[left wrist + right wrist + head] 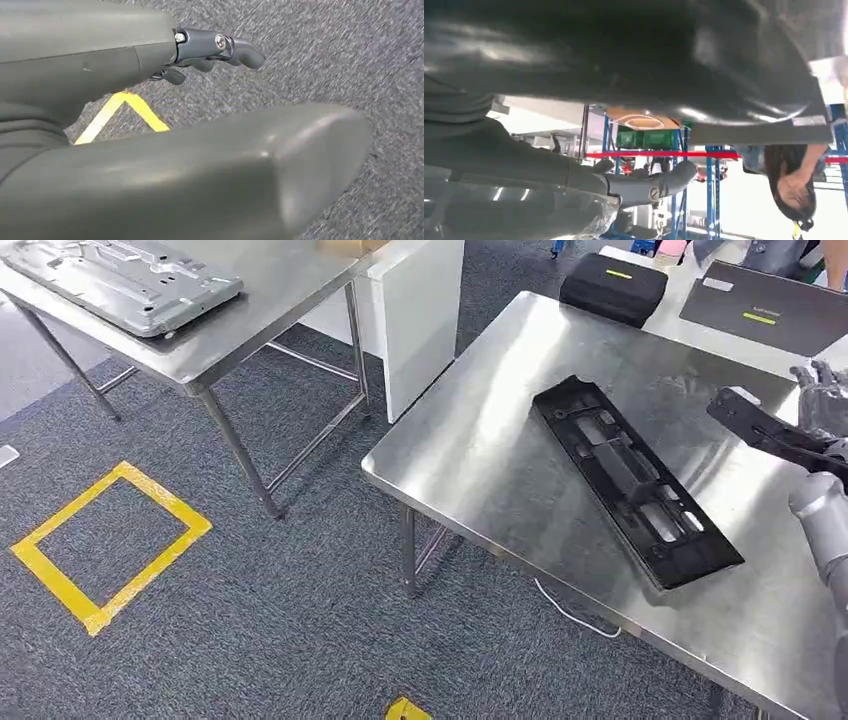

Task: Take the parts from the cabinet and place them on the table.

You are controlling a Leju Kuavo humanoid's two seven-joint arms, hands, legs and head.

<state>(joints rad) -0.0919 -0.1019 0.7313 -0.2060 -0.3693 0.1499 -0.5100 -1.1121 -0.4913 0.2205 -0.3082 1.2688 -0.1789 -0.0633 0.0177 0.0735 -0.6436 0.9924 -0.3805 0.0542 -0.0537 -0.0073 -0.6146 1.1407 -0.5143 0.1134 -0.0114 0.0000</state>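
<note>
The left hand [210, 50] hangs over grey carpet, fingers loosely curled, holding nothing; the right hand [822, 400], cut off at the frame edge, grips a black plastic part [770, 432]; left of it, a long black plastic frame panel [632, 480] lies diagonally on the steel table [480, 440].

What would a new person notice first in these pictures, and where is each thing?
First comes the long black plastic part, lying diagonally on the steel table at the right. At that table's right edge, the right hand holds a second black part above the surface. On the carpet to the left is a yellow tape square.
</note>
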